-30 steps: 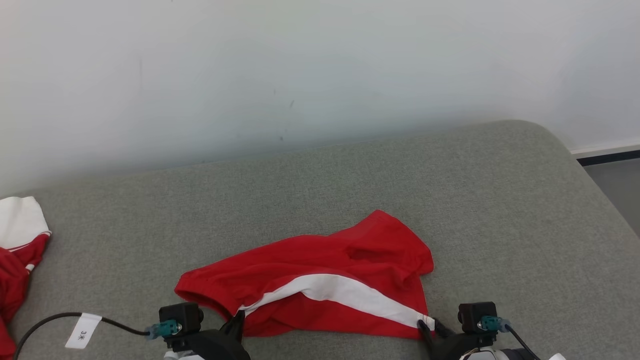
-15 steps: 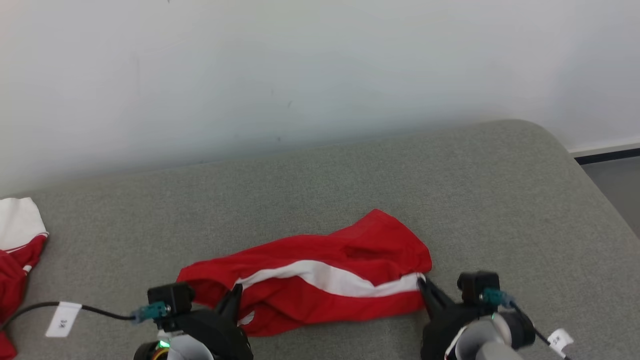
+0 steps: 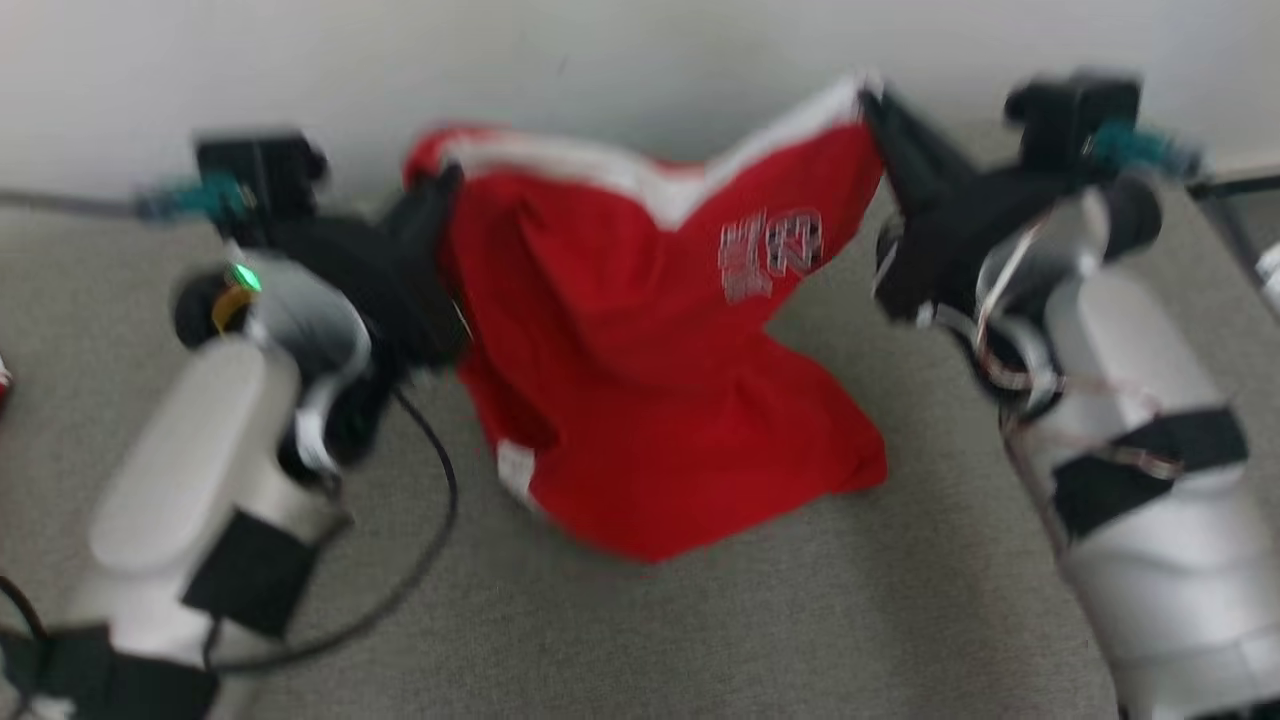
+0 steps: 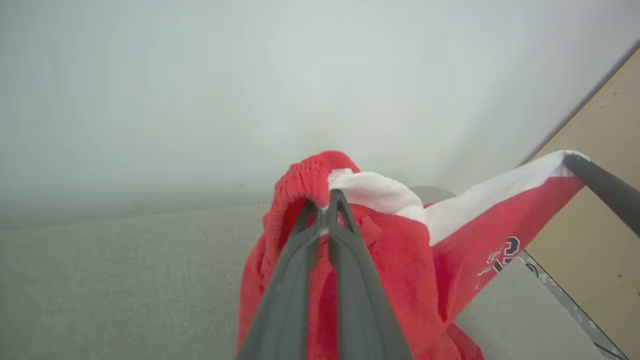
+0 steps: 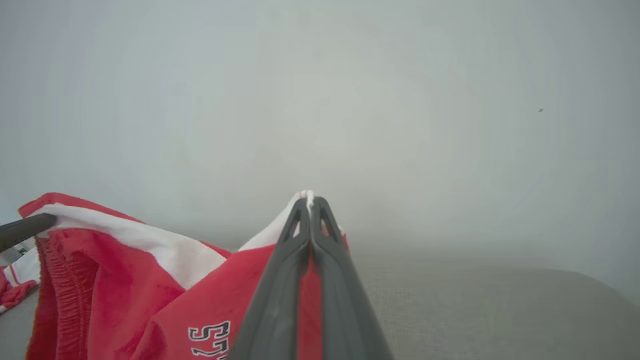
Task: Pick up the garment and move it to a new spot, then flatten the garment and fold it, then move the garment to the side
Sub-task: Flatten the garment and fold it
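Garment (image 3: 640, 400): red shorts with a white side band and a printed number, shown suspended over the middle of the grey padded surface (image 3: 700, 620), stretched between two grippers. Whether the lowest fold is touching the padding cannot be told through the blur.

At the left edge of the surface, a second red-and-white cloth (image 5: 15, 285) is seen lying apart from the work. Next, the pale left forearm (image 3: 200, 430) is shown, with a black cable (image 3: 430, 540) looped beneath it, close to the lower left hem of the garment; it is judged the likeliest thing to be snagged. The left gripper (image 3: 445, 190) is closed, its fingers pinched together on the gathered elastic waistband.

The cloth is hung by its upper edge, presumably so that it can be carried spread out and laid down flat at a new spot.

At the right, the right gripper (image 3: 870, 100) is clamped tight on the end of the white band, and the right forearm (image 3: 1130, 440) is seen below it. A pale wall (image 3: 600, 50) lies close behind the back edge, so travel that way is limited.
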